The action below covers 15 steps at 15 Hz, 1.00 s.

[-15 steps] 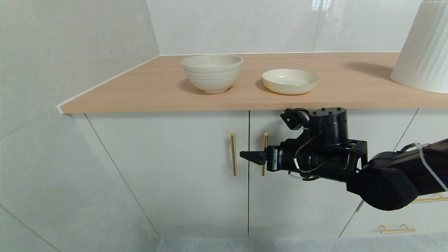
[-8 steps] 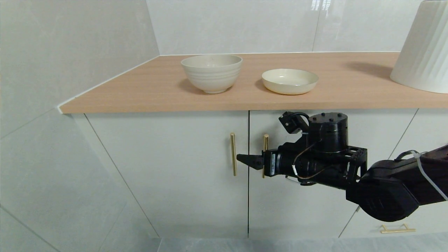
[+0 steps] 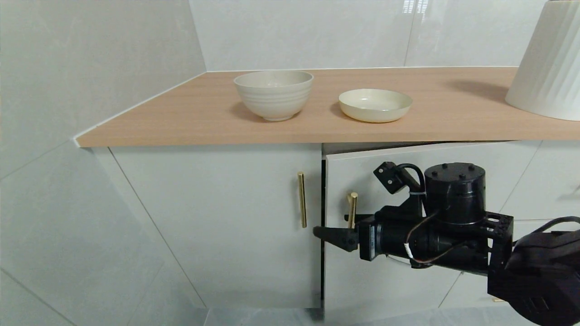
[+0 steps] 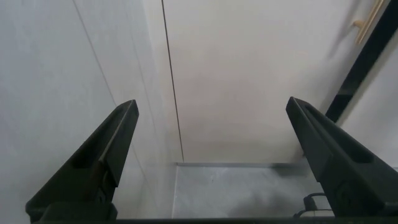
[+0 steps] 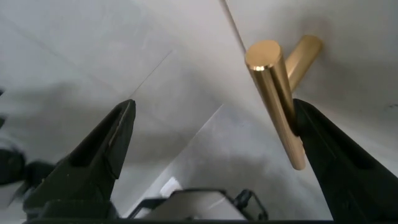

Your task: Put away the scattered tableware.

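You can see that the right cabinet door [image 3: 362, 280] has swung open a little: a dark gap now shows along its left edge and under the desk [image 3: 204, 122]. Its gold handle [image 3: 352, 206] has come nearer and lower. The right pincer [image 3: 330, 235] has drawn back, nearer and lower, with it.

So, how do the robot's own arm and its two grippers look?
The right arm is matte black, with a round drum-shaped joint housing, a bracket with holes, a small camera module and thin looping cables. A white label sits on its wrist. The right gripper and the left gripper both have black, wedge-shaped fingers that taper to a point.
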### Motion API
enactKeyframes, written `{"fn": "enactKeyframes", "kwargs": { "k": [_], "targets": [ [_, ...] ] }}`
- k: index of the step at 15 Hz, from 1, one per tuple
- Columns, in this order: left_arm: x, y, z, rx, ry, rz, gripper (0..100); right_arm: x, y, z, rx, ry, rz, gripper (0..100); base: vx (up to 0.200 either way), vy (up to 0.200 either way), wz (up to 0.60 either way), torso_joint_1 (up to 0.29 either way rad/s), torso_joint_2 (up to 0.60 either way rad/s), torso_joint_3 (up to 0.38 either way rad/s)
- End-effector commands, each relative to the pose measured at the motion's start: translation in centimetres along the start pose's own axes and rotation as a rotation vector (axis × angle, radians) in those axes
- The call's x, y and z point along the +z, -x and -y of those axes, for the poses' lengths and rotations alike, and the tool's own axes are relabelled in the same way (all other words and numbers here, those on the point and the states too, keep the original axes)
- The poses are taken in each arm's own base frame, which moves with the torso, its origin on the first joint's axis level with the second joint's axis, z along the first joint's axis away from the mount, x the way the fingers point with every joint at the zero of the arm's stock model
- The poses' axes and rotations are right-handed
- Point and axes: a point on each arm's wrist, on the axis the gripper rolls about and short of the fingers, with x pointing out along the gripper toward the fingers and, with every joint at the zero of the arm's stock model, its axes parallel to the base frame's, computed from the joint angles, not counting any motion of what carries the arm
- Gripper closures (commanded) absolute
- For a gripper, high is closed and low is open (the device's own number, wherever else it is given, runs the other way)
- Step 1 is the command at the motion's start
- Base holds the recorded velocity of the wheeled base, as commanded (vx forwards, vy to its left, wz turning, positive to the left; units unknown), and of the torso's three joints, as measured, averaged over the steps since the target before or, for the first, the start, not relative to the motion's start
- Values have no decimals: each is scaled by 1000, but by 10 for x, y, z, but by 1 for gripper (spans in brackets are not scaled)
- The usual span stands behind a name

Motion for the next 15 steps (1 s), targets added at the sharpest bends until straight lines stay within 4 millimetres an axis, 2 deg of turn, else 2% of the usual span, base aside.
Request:
{"fn": "enactKeyframes", "kwargs": {
  "k": [1,6,12,14,15],
  "targets": [
    [0,0,0,0,0,0,0,-2,21,-8,46,10,11,0,0,0,0,0,0,0],
    [0,0,0,2,0,0,0,-25,37,-7,85,20,21,0,0,0,0,0,0,0],
    [0,0,0,2,-5,4,0,-36,46,-14,117,33,25,0,0,0,0,0,0,0],
    [15,4,0,3,3,57,0,-38,47,-15,118,32,15,0,0,0,0,0,0,0],
    [48,14,1,-64,1,109,0,-44,51,-20,135,36,-3,0,0,0,0,0,0,0]
  ]
}}
